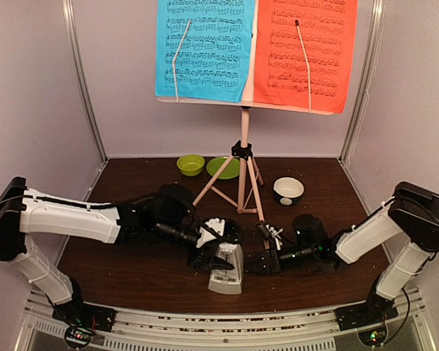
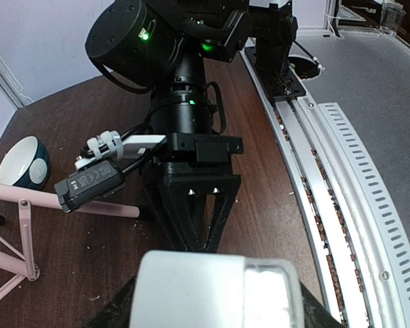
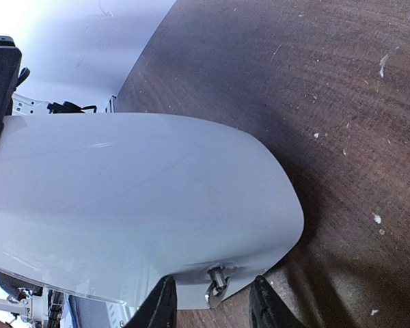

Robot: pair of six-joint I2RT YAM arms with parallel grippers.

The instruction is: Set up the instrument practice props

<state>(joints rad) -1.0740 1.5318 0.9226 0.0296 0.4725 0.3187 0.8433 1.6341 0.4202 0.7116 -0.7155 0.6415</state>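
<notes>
While my left gripper (image 1: pixel 218 248) clamps the metronome (image 1: pixel 227 274), my right gripper (image 3: pixel 214 307) straddles the winding key on its side, jaws narrowly apart. Next, I'd pinch and turn it.

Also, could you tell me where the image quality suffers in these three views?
Top external: wide-angle bowing at the wall posts. Left wrist: the metronome at the bottom is blurred and glaring white. Right wrist: the metronome fills the frame, soft; the table is crisp.

Two music sheets up there: one blue sheet (image 1: pixel 205 47), one red sheet (image 1: pixel 304 51). One music stand (image 1: pixel 244 131), one metronome (image 1: pixel 227 269), one green plate (image 1: pixel 216 165), and two bowls: green bowl (image 1: pixel 190 164), white-and-dark bowl (image 1: pixel 288 190).
</notes>
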